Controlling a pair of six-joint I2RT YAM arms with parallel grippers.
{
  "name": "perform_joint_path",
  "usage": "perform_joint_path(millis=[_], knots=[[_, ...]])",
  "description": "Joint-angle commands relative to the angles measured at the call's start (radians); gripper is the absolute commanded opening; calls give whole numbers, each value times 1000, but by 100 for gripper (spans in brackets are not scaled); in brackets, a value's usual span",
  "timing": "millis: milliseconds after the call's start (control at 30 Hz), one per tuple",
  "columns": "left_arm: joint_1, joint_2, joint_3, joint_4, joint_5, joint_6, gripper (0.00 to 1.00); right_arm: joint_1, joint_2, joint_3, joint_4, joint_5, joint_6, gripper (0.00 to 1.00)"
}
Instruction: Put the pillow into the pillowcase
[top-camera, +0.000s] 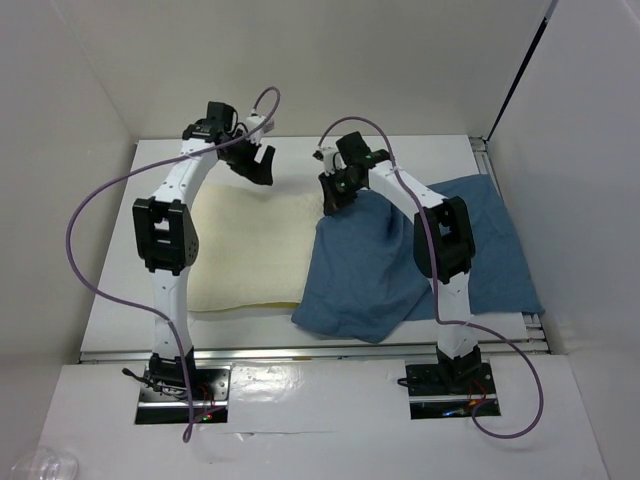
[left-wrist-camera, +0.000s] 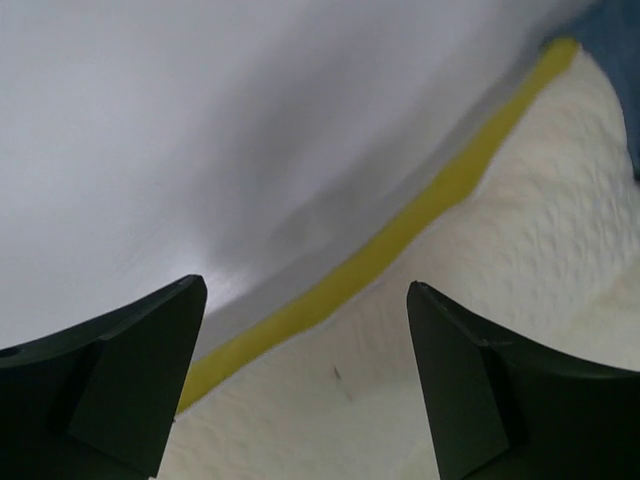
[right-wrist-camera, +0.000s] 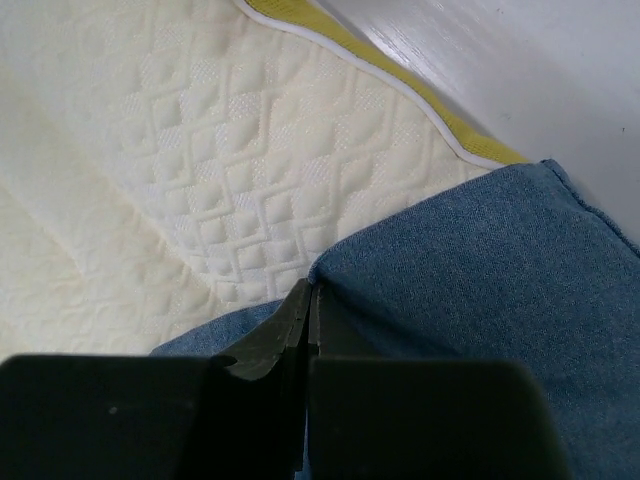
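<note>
The cream-yellow pillow lies flat on the table, its right end under the dusty-blue pillowcase. My right gripper is shut on the pillowcase's edge over the pillow's far right part; in the right wrist view the jaws pinch blue fabric above the quilted pillow. My left gripper is open and empty, held above the pillow's far edge; the left wrist view shows its fingertips spread over the pillow and its yellow edge band.
White enclosure walls close in the back and both sides. The table's far edge strip shows behind the pillow. Purple cables loop off both arms. The pillowcase reaches the table's right front edge.
</note>
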Motion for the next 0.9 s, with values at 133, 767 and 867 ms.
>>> perform_joint_path(millis=[133,767,867], knots=[[54,209,247,-537,330,348,98,15,3,43,-32,19,-21,0],[54,213,5,-641,416,574,0,24,78,141,-61,30,-30,0],[54,118,-59,-530,402,510,0,24,78,168,-61,42,-18,1]])
